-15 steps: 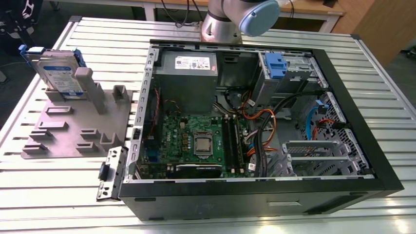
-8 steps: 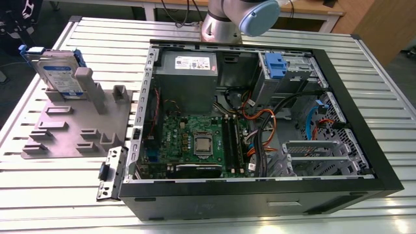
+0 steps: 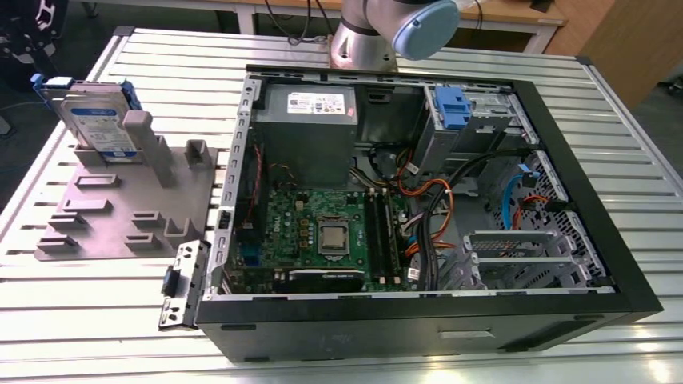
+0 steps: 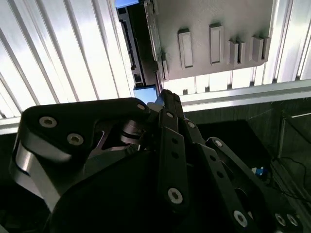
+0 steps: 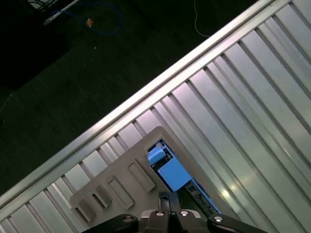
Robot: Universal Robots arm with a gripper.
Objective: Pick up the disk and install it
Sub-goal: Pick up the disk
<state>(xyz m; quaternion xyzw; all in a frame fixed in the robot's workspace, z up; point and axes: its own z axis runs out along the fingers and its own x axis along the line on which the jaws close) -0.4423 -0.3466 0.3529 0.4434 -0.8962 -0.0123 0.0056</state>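
The disk (image 3: 98, 122) stands upright on its edge at the far end of the grey moulded plate (image 3: 117, 216), at the exterior view's left; it is silver-grey with a white-and-blue label and blue rails. In the first wrist view my gripper (image 5: 168, 196) hangs well above the disk (image 5: 170, 174), whose blue rail shows at the plate's corner (image 5: 116, 170). Seen in the second wrist view, the black gripper (image 4: 163, 95) has its fingertips together with nothing between them, and the disk (image 4: 141, 53) is edge-on below, beside the plate (image 4: 218, 58).
An open black computer case (image 3: 427, 320) lies on the ribbed aluminium table (image 3: 96, 320), right of the plate. Inside it are a green motherboard (image 3: 320, 232), cables and a blue clip (image 3: 453, 108) at the drive bay. The arm's base (image 3: 369, 36) stands behind the case. The table edge (image 5: 146, 97) borders dark floor.
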